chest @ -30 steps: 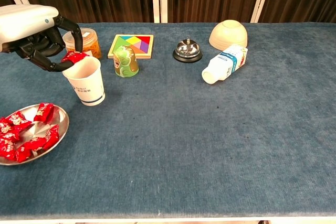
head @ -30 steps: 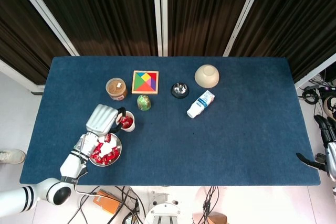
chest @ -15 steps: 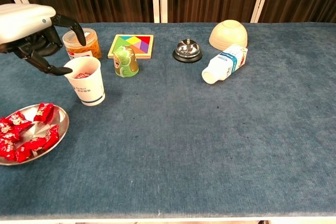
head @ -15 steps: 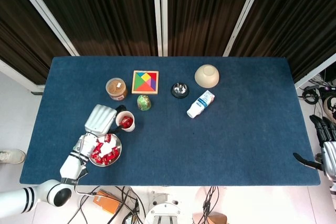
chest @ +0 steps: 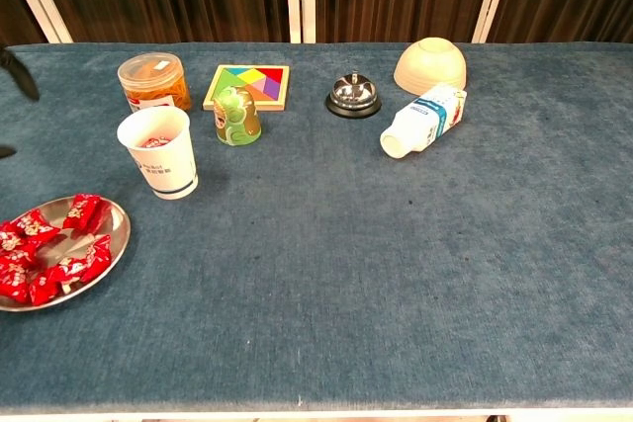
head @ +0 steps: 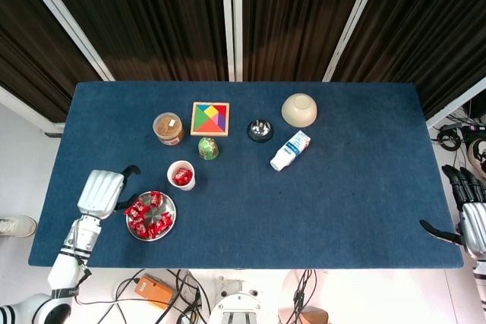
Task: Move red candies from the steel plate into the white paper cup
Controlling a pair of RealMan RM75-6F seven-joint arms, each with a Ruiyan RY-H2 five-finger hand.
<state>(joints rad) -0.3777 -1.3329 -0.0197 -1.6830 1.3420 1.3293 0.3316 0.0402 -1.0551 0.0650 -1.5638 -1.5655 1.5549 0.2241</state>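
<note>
**Some candy in the cup, most left on the plate**

The cup [head: 181,175] held red candy, but many candies [head: 149,215] remained on the plate [head: 168,220]. The left hand [head: 101,191] hovered left of the plate, empty, fingers apart; the right hand [head: 469,218] idled open far right.

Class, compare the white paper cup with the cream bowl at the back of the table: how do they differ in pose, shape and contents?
The white paper cup stands upright, mouth up; the cream bowl lies upside down. The cup is tall and narrow with printing on its side; the bowl is low, wide and plain. The cup holds red candy; nothing shows of what the bowl covers. Both are pale and rest on the blue table.
</note>
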